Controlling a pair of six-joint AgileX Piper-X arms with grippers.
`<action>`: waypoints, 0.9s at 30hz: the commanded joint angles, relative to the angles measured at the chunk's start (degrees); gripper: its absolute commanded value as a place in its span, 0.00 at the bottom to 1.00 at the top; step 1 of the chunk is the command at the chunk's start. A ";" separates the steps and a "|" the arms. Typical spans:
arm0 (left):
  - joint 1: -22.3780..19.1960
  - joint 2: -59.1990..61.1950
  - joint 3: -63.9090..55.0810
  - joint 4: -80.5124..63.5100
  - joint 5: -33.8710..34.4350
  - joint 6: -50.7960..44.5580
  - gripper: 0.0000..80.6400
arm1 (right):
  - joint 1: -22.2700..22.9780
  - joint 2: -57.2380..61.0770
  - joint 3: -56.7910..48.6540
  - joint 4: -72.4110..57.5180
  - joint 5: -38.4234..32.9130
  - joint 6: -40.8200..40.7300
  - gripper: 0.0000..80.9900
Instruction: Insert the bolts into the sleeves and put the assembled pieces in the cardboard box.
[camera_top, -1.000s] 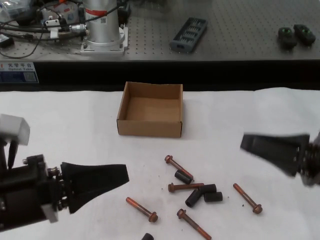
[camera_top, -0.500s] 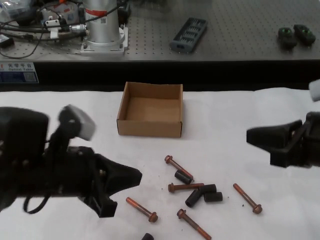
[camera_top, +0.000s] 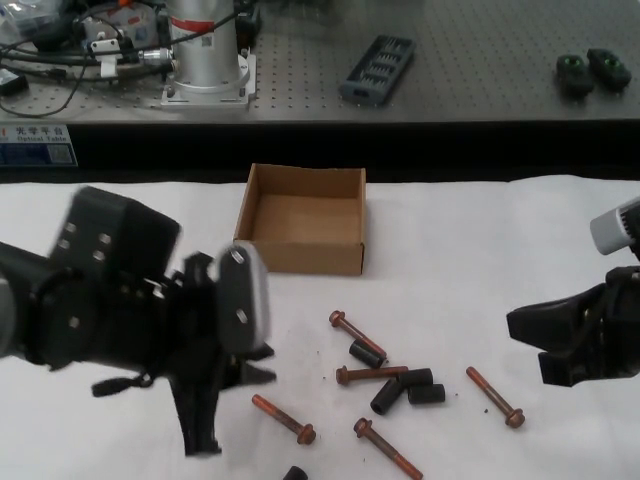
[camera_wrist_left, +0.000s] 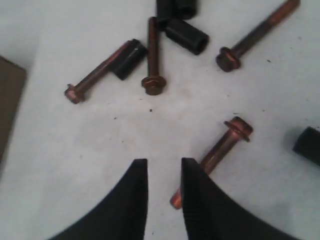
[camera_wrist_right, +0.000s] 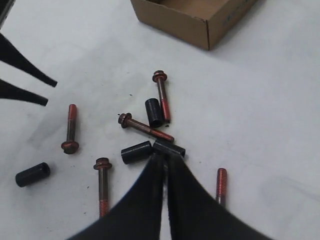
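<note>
To my eye the left jaws are spread only a little and empty, hovering over the counter with the nearest bolt lying off to one side of their gap, so a straight drop could land a finger on its shank and roll it away. The right jaws are pressed together above the huddle of sleeves and bolts; coming down like that they would scatter the pile. The cardboard box looks empty
</note>
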 joint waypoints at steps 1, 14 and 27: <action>-3.79 1.50 -0.74 0.79 -2.13 7.66 0.24 | 0.09 -0.27 -0.67 0.21 3.02 -0.47 0.05; -10.36 7.30 -0.79 3.36 -7.49 25.13 0.24 | 0.09 -0.27 -0.67 2.45 2.80 -0.02 0.05; -9.24 9.01 -5.16 3.50 -14.03 27.30 0.24 | 0.09 -0.39 -0.67 9.76 2.39 -0.02 0.05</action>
